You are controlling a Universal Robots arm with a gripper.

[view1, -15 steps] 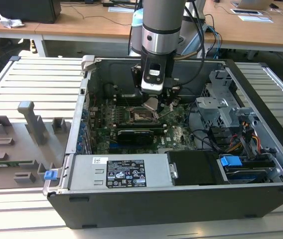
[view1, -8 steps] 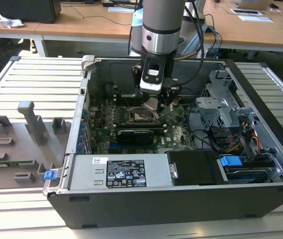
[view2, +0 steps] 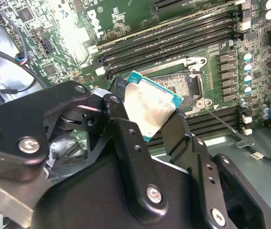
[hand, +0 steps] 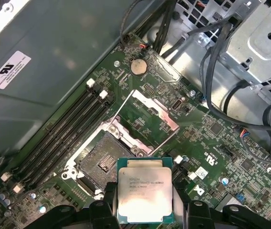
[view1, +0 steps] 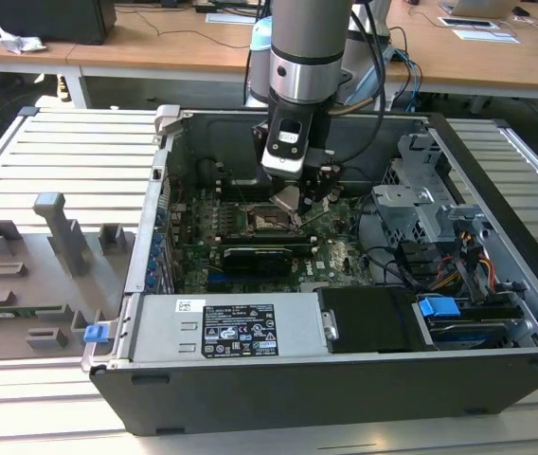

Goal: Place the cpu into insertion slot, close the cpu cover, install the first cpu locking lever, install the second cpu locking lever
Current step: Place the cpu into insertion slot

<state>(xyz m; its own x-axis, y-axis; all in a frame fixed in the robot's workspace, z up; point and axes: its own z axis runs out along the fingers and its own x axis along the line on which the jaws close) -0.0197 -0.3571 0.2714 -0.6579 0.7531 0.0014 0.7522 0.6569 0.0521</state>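
My gripper (view1: 289, 196) hangs inside the open computer case, shut on the cpu (hand: 144, 188), a flat square chip with a dull silver top. The black fingers (view2: 121, 112) clamp two opposite edges of the cpu (view2: 147, 107), which is tilted. The insertion slot (hand: 102, 162) lies bare just beyond the chip, its dark pin field showing, and the chip is held above it without touching. The cpu cover (hand: 164, 119), a silver frame plate, stands swung open at the slot's far side. A thin wire locking lever (view2: 224, 123) sticks out beside the insertion slot (view2: 181, 88).
Long black memory slots (hand: 59, 138) flank the socket. Black cables (hand: 212, 81) and a metal drive cage (view1: 421, 204) crowd the exterior view's right. A labelled power supply (view1: 236, 327) fills the case front. A grey fixture tray (view1: 32, 275) lies on the exterior view's left.
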